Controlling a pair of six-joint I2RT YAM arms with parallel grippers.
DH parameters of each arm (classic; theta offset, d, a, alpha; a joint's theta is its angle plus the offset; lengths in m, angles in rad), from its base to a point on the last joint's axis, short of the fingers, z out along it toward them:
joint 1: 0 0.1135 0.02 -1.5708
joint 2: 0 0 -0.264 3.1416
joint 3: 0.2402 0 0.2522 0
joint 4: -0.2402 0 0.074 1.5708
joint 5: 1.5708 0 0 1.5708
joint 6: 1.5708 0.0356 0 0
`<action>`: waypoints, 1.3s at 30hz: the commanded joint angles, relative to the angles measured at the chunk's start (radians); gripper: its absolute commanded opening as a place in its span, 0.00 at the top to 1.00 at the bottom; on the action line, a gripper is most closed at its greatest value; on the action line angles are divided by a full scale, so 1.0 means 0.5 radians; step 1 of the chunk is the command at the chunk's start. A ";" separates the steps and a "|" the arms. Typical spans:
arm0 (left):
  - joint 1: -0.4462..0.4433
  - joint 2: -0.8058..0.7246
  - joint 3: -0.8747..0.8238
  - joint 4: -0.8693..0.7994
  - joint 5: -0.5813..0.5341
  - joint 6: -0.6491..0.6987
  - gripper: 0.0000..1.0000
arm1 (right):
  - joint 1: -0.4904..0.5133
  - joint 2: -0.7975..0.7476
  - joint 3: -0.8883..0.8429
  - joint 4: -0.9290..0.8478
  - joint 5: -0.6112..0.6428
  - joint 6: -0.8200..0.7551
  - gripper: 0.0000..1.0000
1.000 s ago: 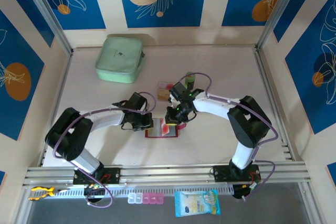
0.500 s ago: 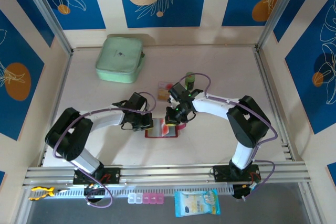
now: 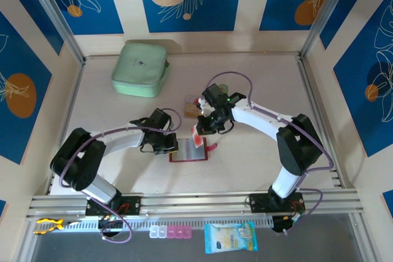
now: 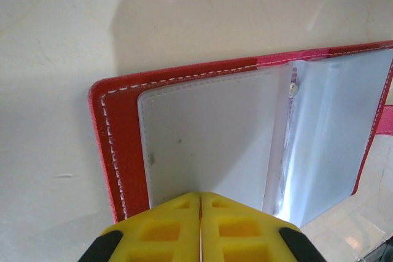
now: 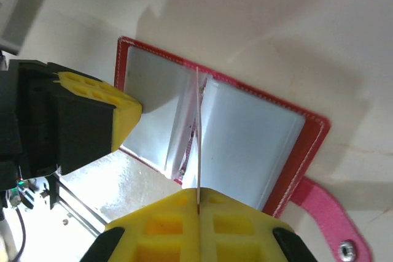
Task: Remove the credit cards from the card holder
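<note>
Two grippers share this step. Our left gripper (image 4: 200, 204), fingers pressed together, pins the left page of the open card holder (image 4: 209, 121) mid-table. Our right gripper (image 5: 199, 197) pinches one credit card (image 3: 198, 140) above the sleeves. We should lift it straight up, without twisting.

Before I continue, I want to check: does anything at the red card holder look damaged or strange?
Nothing looks damaged or spilled. The card holder lies open on the table with the left tool at its left edge. Only its middle clear sleeves stand up, not flat, next to the credit card that the right tool pinches.
</note>
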 commanded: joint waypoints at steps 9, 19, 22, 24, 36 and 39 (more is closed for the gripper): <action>0.000 -0.088 0.088 -0.101 -0.029 0.038 0.89 | -0.156 0.069 0.293 -0.164 -0.020 -1.219 1.00; 0.012 -0.127 0.101 -0.106 -0.022 0.054 0.88 | -0.349 0.256 0.647 -0.341 0.047 -1.865 1.00; 0.019 -0.137 0.105 -0.121 -0.028 0.064 0.88 | -0.392 0.319 0.765 -0.370 0.062 -1.974 1.00; 0.024 -0.146 0.102 -0.125 -0.028 0.064 0.88 | -0.417 0.391 0.888 -0.444 0.055 -2.022 1.00; 0.074 -0.171 0.053 -0.104 -0.011 0.077 0.87 | -0.457 0.757 1.390 -0.584 0.061 -2.225 1.00; 0.092 -0.176 0.026 -0.092 0.001 0.079 0.87 | -0.457 0.829 1.470 -0.586 0.063 -2.242 1.00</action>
